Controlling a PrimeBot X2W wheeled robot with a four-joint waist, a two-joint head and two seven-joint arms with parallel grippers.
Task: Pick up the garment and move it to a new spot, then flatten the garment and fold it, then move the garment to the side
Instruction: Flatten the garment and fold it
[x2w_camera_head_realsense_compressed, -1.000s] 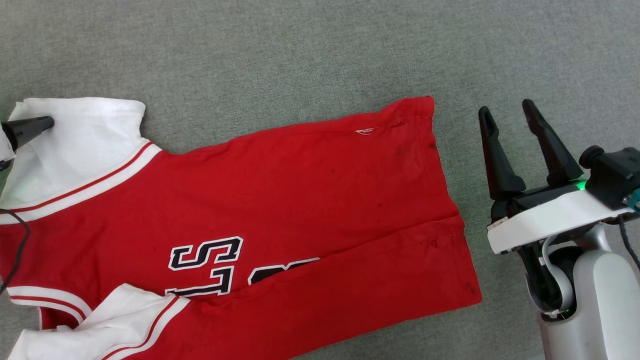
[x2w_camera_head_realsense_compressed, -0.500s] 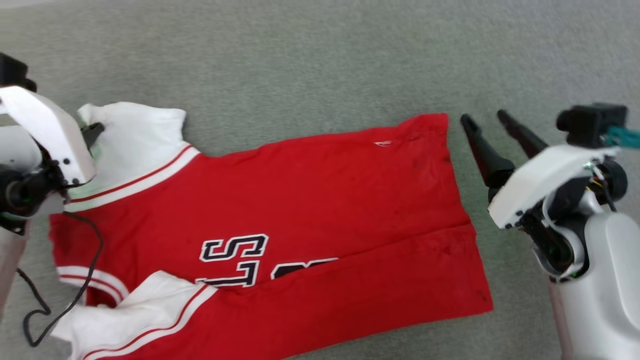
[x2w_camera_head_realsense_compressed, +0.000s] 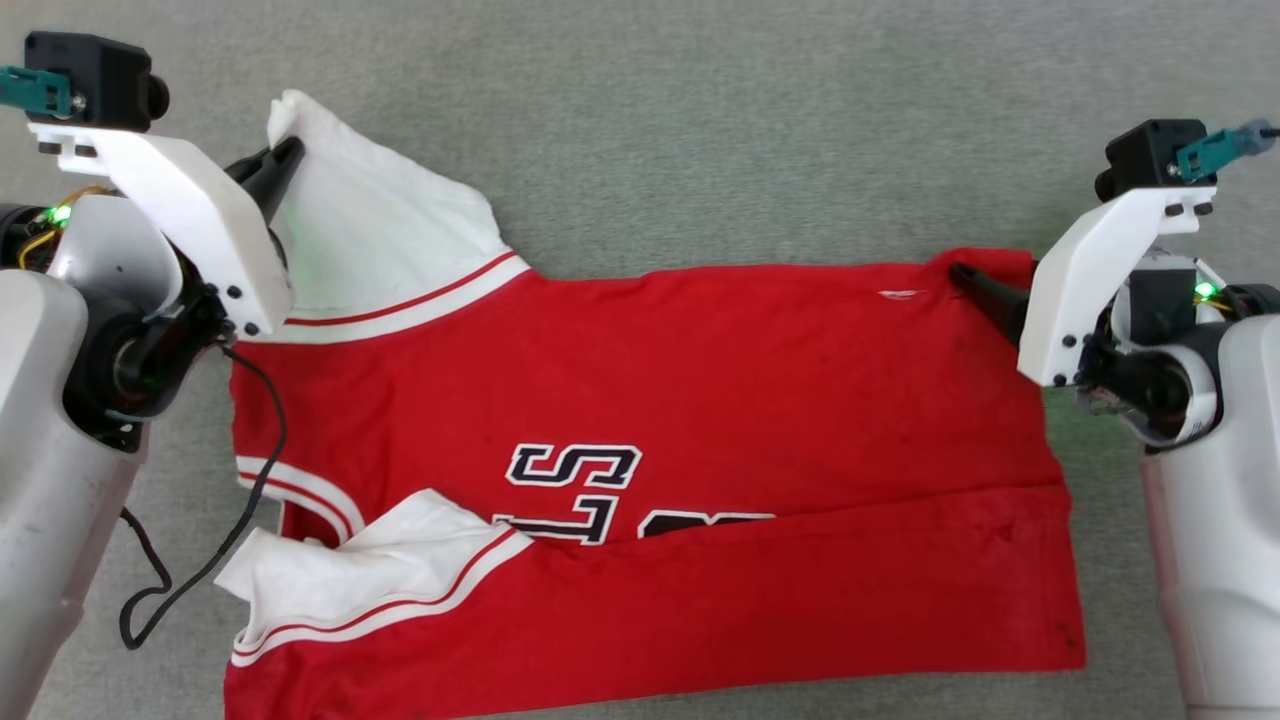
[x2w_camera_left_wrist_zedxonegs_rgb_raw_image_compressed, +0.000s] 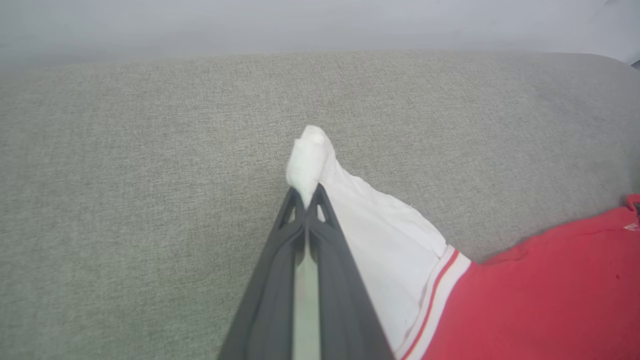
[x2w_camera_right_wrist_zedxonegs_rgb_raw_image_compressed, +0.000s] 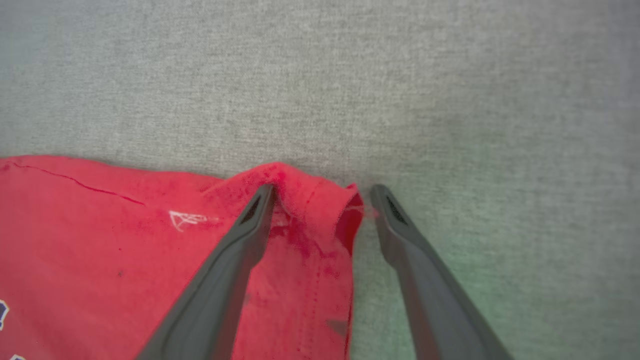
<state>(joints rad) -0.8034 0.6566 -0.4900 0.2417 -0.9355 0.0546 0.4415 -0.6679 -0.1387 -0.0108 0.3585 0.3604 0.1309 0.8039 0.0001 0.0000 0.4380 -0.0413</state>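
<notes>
One garment (x2w_camera_head_realsense_compressed: 700, 400), a red jersey, lay spread on the grey fabric surface (x2w_camera_head_realsense_compressed: 700, 120), with its near edge folded over part of the black lettering (x2w_camera_head_realsense_compressed: 575, 470). Two white sleeves showed. The far sleeve (x2w_camera_head_realsense_compressed: 390, 230) was raised at its tip, pinched between the pressed-together fingers of the left gripper (x2w_camera_left_wrist_zedxonegs_rgb_raw_image_compressed: 306, 197). The near sleeve (x2w_camera_head_realsense_compressed: 370, 570) lay crumpled on the red cloth. The right gripper (x2w_camera_right_wrist_zedxonegs_rgb_raw_image_compressed: 324, 195) had its jaws spread astride the bunched hem corner (x2w_camera_right_wrist_zedxonegs_rgb_raw_image_compressed: 310, 200), with one finger on the cloth and the other on the surface just beside it. One black cable (x2w_camera_head_realsense_compressed: 255, 480) hung by the left arm (x2w_camera_head_realsense_compressed: 50, 480).
</notes>
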